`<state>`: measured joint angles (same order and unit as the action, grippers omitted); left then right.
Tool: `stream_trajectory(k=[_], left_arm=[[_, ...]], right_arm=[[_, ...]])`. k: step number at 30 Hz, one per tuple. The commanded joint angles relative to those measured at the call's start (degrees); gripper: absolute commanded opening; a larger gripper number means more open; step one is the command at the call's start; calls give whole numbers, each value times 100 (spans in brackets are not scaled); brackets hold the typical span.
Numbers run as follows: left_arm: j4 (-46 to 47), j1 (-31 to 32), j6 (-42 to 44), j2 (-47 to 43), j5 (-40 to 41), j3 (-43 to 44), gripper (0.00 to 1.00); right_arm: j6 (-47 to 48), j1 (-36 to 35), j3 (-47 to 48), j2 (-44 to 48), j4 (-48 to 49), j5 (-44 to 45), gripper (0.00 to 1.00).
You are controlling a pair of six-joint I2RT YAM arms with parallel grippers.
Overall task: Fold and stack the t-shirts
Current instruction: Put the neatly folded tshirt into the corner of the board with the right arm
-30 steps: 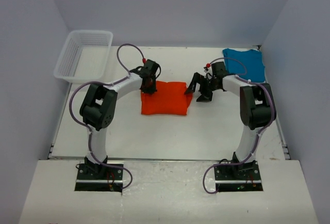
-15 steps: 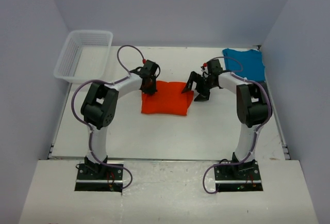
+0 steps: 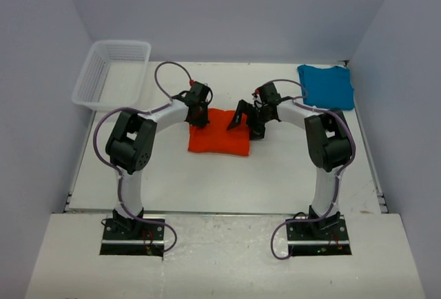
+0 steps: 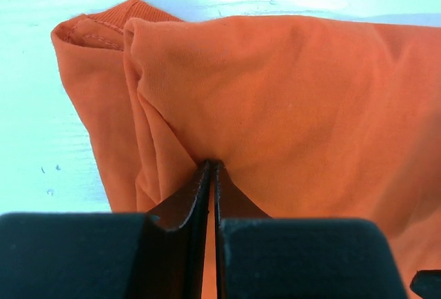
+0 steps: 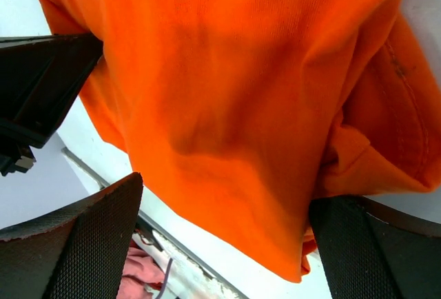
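A white basket (image 3: 110,71) sits at the far left corner of the table (image 3: 289,168). Next comes the left gripper (image 3: 197,120). Its two fingers are pressed together, and they pinch a fold of the orange shirt (image 3: 219,140) at the shirt's far left corner. In the left wrist view the cloth bunches up into little folds right where the fingers bite it. The orange shirt lies folded into a neat block in the middle of the table. The right gripper (image 3: 247,124) is at the shirt's far right corner. Its fingers stand wide apart, with the orange cloth in between them, and they do not squeeze it. The blue shirt (image 3: 326,85) lies flat at the far right corner of the table, well away from both grippers.
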<state>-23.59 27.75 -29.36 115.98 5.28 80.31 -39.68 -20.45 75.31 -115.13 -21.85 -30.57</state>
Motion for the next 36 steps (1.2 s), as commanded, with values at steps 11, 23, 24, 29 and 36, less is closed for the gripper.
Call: stream_trajectory(k=[11, 23, 24, 29, 36], left_arm=[[4, -15, -34, -498, -414, -341, 7], [-40, -15, 45, -550, -414, -367, 7], [4, -15, 45, -568, -422, -385, 7], [91, -15, 115, -717, -475, -455, 8], [391, -15, 352, -1253, -501, -684, 9]], right_arm=[[-259, -188, 397, -572, -408, 139, 68], [-251, -258, 133, -493, -154, 209, 10], [-216, -258, 142, -493, -162, 200, 0], [241, -258, 361, -370, -372, 375, 0], [1241, -258, 1029, -124, -1040, 1219, 0]])
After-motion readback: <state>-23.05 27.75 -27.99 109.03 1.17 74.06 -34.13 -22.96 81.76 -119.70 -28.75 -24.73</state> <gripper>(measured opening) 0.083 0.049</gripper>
